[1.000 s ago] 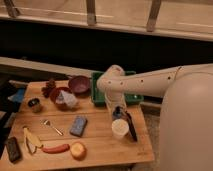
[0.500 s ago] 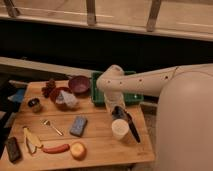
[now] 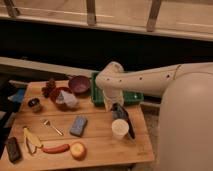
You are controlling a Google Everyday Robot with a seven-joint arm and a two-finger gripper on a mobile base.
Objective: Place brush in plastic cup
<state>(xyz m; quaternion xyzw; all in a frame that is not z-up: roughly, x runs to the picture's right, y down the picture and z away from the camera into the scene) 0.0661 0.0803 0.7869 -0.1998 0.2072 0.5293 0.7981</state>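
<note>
**Operator:** I have the gripper (image 3: 119, 111) low over the right side of the wooden table (image 3: 100, 150), just under the white arm (image 3: 135, 82) and in front of the green tray (image 3: 135, 97). I can't tell whether it is pinching anything.

**Spotter:** And the brush?

**Operator:** The brush (image 3: 127, 122) runs from right at the gripper down toward the table's front edge — a long dark shaft, tilted, its lower end out to the right. It passes just beside the plastic cup (image 3: 120, 128), along the cup's right rim. Whether the tip sits inside the rim or outside it, I can't make out.

**Spotter:** So what does the next move hinge on?

**Operator:** On that axis. The cup's mouth lies just left of the shaft, so I judge the brush wants standing up nearer vertical and shifting a touch left — otherwise it could tip the cup.
</note>
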